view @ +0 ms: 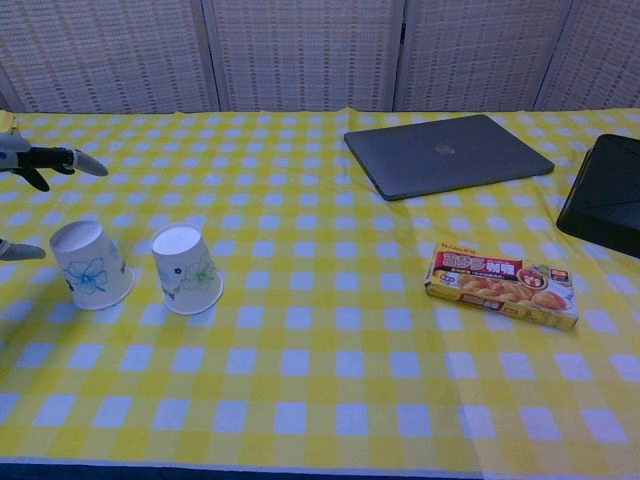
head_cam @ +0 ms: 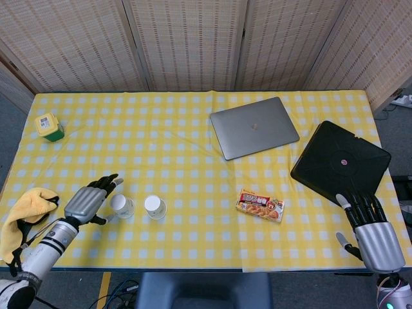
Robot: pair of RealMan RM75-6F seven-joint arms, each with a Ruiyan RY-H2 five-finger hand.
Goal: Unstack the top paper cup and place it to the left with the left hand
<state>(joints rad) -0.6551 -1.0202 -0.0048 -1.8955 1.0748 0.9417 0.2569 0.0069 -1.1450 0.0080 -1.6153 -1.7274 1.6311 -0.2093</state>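
Observation:
Two white paper cups stand upside down, side by side, on the yellow checked cloth. The left cup point(head_cam: 121, 205) point(view: 90, 263) sits just right of my left hand point(head_cam: 88, 201). The other cup point(head_cam: 154, 206) point(view: 186, 267) stands a short way to its right. My left hand's fingers are spread and off the cup; in the chest view only its fingertips point(view: 82, 161) show at the left edge. My right hand point(head_cam: 371, 230) is held open above the table's near right edge, holding nothing.
A grey laptop point(head_cam: 253, 127) lies closed at the back middle, a black pad point(head_cam: 340, 161) at the right. A snack packet point(head_cam: 260, 205) lies right of the cups. A yellow-lidded green jar point(head_cam: 49, 126) is far left, a yellow cloth point(head_cam: 22, 219) at the near left edge.

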